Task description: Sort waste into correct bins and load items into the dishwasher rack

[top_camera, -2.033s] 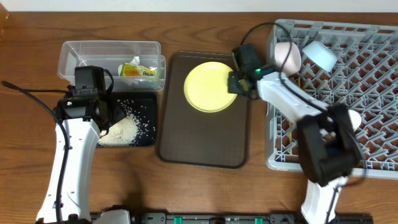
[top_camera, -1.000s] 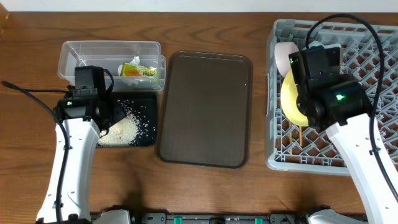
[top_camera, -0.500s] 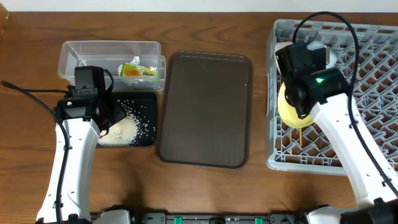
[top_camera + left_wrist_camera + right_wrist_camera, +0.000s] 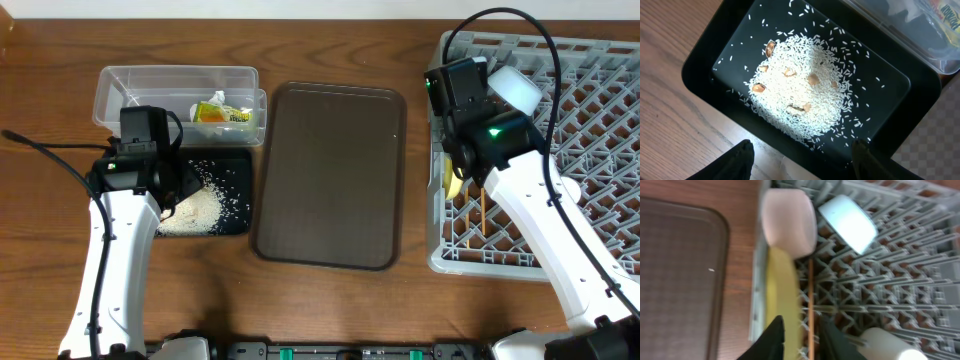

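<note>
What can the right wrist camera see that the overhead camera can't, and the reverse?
Only the right wrist: the pale cup, which the right arm covers from above. Only overhead: the clear tub with the wrapper, the black tray of rice, and the left arm. Both: the grey rack, the yellow plate on edge in it, the light blue bowl and the brown tray.
</note>
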### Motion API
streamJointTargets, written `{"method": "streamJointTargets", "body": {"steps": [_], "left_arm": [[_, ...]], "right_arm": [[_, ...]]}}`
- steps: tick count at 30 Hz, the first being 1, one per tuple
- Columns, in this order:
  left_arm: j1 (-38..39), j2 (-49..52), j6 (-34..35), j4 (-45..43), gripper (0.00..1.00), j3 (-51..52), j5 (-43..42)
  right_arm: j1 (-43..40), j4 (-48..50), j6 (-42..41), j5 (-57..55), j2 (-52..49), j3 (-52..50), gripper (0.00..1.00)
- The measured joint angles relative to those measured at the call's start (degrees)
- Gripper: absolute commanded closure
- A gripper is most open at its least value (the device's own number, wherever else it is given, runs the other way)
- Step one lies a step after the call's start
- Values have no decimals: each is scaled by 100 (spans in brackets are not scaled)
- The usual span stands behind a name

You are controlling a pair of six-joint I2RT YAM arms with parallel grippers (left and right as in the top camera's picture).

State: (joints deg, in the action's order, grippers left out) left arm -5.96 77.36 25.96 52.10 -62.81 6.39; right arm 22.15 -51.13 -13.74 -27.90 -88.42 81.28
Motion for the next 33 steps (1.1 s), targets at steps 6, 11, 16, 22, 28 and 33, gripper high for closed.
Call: {"method": "streamJointTargets", "body": {"steps": [6, 11, 16, 22, 28, 33], "left_arm": [[0, 0, 0, 0, 35, 0, 0], [0, 0, 0, -15, 35, 0, 0], [2, 0, -210, -260, 35, 0, -197], [275, 0, -732, -461, 34, 0, -494], [898, 0, -1189, 20, 36, 0, -588], [1237, -2, -1244, 669, 38, 0, -623]], "right_arm": [[-22, 28, -101, 238, 0, 0, 59], [-219, 323, -332, 459, 85, -2, 48], [-896, 557, -435, 1187, 522, -2, 25], [-2006, -39, -212, 2256, 793, 11, 8], [-2518, -656, -85, 2686, 769, 7, 8], [-2549, -885, -66, 2787, 780, -142, 9]]}}
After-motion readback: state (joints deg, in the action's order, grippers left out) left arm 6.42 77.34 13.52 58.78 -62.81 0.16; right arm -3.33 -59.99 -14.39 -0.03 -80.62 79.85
